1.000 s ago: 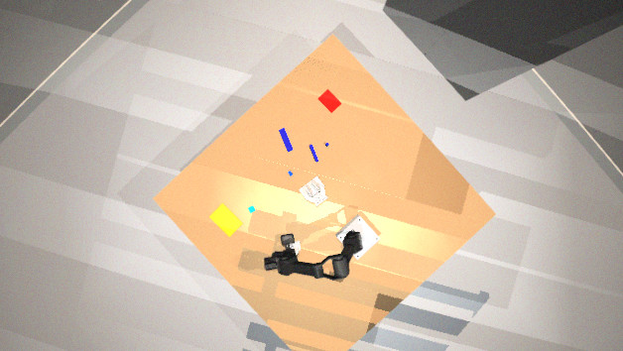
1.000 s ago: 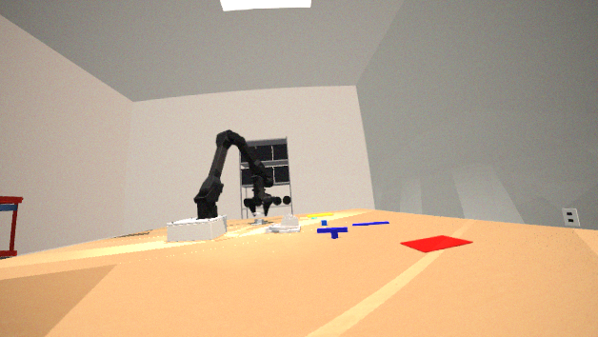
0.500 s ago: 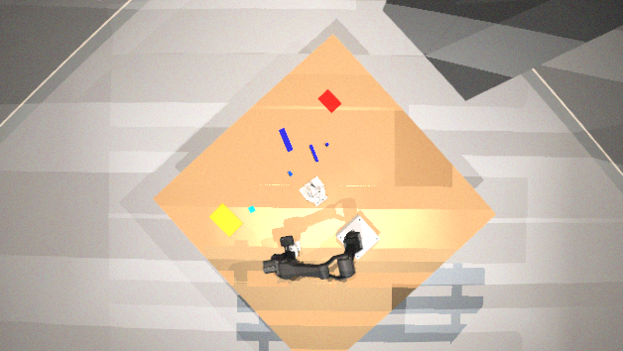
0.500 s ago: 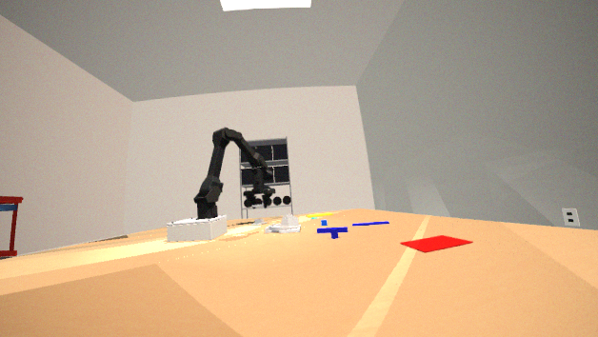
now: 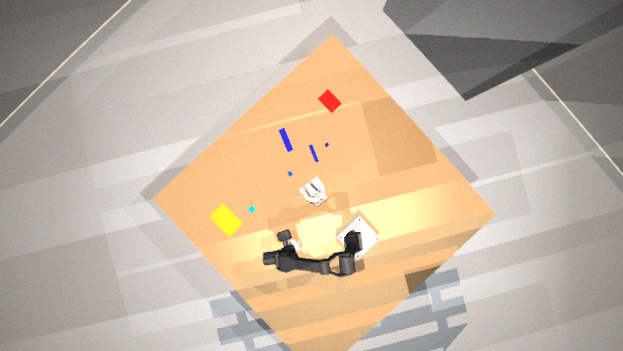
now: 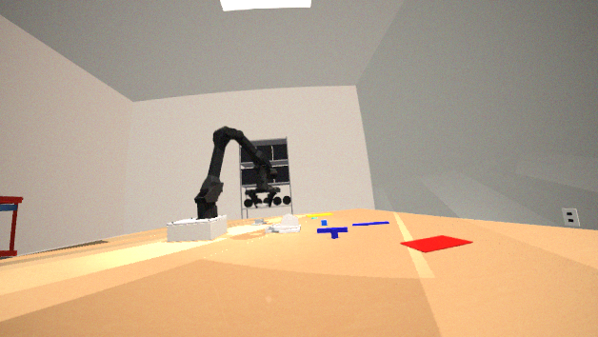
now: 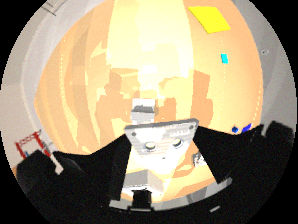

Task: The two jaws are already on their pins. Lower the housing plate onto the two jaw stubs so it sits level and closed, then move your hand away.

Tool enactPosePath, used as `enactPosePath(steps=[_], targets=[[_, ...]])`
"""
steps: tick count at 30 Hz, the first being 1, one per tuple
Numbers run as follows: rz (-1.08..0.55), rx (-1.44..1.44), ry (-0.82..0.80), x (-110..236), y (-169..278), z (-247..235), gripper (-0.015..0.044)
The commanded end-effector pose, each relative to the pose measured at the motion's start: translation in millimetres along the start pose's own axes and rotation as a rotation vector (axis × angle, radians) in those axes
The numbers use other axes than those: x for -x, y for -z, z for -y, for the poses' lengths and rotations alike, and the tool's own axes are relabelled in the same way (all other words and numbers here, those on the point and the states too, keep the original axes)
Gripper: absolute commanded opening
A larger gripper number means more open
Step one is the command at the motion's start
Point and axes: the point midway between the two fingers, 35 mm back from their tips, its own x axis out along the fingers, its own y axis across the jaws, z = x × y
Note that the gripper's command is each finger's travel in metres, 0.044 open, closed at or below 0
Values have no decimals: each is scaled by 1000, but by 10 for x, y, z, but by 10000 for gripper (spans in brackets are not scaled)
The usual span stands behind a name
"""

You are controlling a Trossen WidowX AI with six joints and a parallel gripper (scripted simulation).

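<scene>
The black arm [image 5: 305, 264] [image 6: 216, 159] held its jaws above the worktop [image 5: 223, 169] [image 6: 286, 300] [image 7: 240, 95], grasping the pale housing plate [image 7: 161, 134]. In the wrist view the plate was raised and spanned the space between the jaws, two round holes showing. A small grey block [image 7: 143, 110] appeared just beyond its edge. Off to one side lay the yellow square [image 5: 226, 220] [image 6: 319, 215] [image 7: 210, 20], with a small cyan piece [image 5: 251, 209] [image 6: 314, 218] [image 7: 224, 58] near it. The red square [image 5: 329, 101] [image 6: 436, 243] lay flat, well apart from the arm.

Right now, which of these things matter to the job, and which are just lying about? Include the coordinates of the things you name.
Job:
- gripper [image 5: 276, 247] [image 6: 263, 204] [image 7: 161, 142]
- white plate [image 7: 161, 131] it holds
- white assembly [image 5: 313, 191] [image 6: 285, 228] [image 7: 199, 159], probably

Apparently just lying about:
- red rectangle [image 5: 329, 101] [image 6: 436, 243]
- yellow rectangle [image 5: 226, 220] [image 6: 319, 215] [image 7: 210, 20]
- cyan piece [image 5: 251, 209] [image 6: 314, 218] [image 7: 224, 58]
</scene>
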Motion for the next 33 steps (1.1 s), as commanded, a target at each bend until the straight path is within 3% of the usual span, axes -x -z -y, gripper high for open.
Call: enactPosePath(steps=[1,33], targets=[[0,98,5,16,76,141,351],[-9,786,12,36,705,999,351]])
